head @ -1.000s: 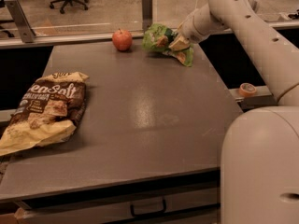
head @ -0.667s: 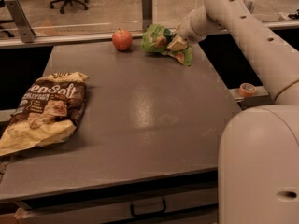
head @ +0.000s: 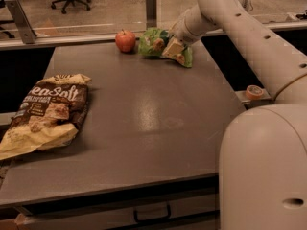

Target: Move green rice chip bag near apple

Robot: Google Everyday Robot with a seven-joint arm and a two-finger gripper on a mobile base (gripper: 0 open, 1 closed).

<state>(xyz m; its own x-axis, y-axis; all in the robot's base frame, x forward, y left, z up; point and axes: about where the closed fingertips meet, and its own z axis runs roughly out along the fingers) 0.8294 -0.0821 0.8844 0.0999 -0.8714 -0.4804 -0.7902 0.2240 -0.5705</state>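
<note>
A: Where's the green chip bag rn?

B: At the far edge of the surface, a bit R of the middle. It's just beside the apple, on the apple's R side. Touching or a tiny gap, I can't tell.

A: Why there?

B: B/c the job is to put it near the apple, and the apple sits at the far edge too. So I think the job is almost done.

A: And the pincer?

B: Also at the far edge, on the R end of the bag. It's opening wide, w/ the bag no longer pinched in it.

A: Why grab that end?

B: My guess: the free end goes to the apple first, so the pincer won't bump the apple & make it roll.

A: Is the bag flat?

B: No, it's crumpled. It looks tipped up a bit where it was pinched.

A: And the arm?

B: It comes in from the near R corner, over the R edge, to the far edge.

A: What about the brown bag?

B: It lies flat by the L edge, well apart from the rest. Not part of the job.

A: What's next?

B: Prob. just move the open pincer away, gently. The bag looks light & crinkly, so it could slide or cling.
</note>
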